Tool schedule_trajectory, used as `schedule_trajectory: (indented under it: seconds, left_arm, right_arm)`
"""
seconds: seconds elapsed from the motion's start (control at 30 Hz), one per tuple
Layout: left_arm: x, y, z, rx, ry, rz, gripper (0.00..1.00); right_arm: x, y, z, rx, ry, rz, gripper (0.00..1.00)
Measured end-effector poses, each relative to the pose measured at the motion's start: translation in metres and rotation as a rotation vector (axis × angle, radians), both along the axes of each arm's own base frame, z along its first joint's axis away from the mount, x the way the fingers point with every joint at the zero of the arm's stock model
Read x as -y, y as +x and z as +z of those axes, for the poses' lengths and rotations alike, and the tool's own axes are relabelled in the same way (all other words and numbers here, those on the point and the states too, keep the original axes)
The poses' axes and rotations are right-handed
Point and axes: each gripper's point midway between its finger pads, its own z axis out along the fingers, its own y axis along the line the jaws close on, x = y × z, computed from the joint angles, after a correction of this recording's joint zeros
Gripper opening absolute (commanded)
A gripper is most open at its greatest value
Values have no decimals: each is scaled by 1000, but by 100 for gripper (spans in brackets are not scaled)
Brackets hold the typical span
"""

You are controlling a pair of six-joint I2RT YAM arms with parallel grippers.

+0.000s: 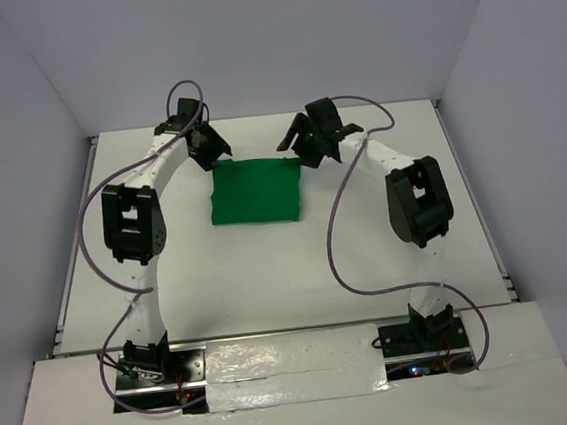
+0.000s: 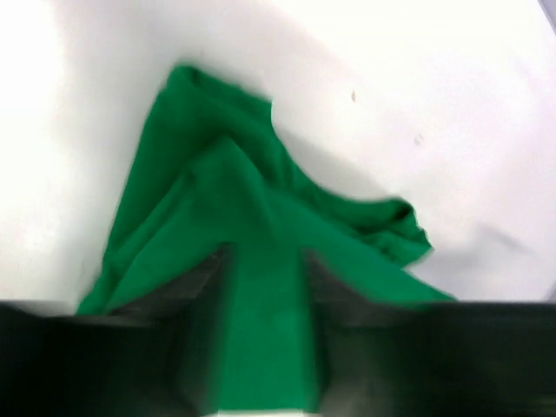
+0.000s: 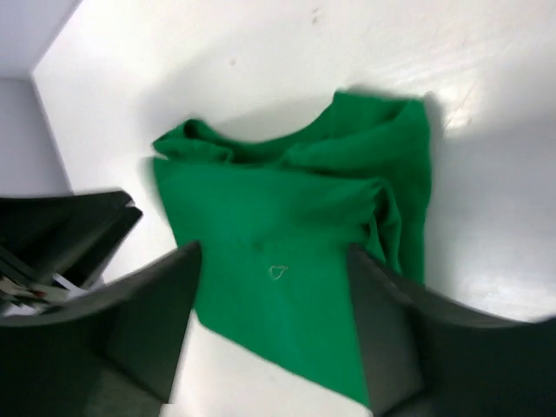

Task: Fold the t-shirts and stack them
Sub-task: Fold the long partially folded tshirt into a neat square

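Bright green, plain soft-fabric short-sleeved t-shirt (image 1: 256, 190) lies folded into a rough rectangle on the white table (image 1: 269, 274), toward its far side and between the two arms, as we see it from the overhead camera. At the cloth's far left corner stands the left gripper (image 1: 211, 151); the right gripper (image 1: 302, 148) hangs just beyond the far right corner, its jaws spread.

From the left wrist, we look down on the t-shirt (image 2: 217, 200) bunched in soft ridges and running toward the camera over the pale tabletop (image 2: 391, 69). The left gripper (image 2: 265, 347) has its dark fingers (image 2: 204, 330) parted, green fabric filling the gap between them. The picture is blurred, and we cannot tell whether the pads touch the cloth.

From the right wrist, the t-shirt (image 3: 287, 243) lies flat with a rumpled fold along one edge. The right gripper (image 3: 274, 330) stands wide open above it, both black fingers (image 3: 148, 321) clear of the fabric and gripping nothing.
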Motion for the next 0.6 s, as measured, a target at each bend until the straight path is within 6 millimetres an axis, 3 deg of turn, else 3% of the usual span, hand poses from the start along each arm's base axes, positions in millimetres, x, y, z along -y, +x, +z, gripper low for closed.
schedule_trajectory:
  seconds: [0.03,0.1,0.17,0.27,0.33,0.4,0.43,0.47,0.5,0.6]
  left_arm:
    - [0,11,-5,4,7,-4,73]
    - [-1,26,-12,6,13,-3,85]
    - [-7,26,-18,-10,31,7,89]
    - [-20,9,-18,-26,79,22,89]
    - [-31,-11,-8,-26,106,36,89]
    - [-40,-34,13,-4,129,39,88]
    - [-42,-42,25,27,131,41,88]
    - [-44,-52,39,57,133,43,87]
    - [-45,-61,54,96,132,41,87]
    - [-39,-75,86,192,122,15,86]
  right_arm:
    - [0,8,-2,-2,1,-1,84]
    - [1,23,-3,0,3,1,86]
    - [3,29,-1,7,-1,4,85]
    - [13,23,3,19,-24,6,85]
    - [21,6,4,15,-47,15,83]
    - [28,-14,7,11,-69,30,76]
    - [29,-22,12,23,-75,41,57]
    - [30,-30,14,31,-86,57,48]
    - [29,-36,19,40,-91,72,25]
    - [23,-40,27,68,-97,101,0]
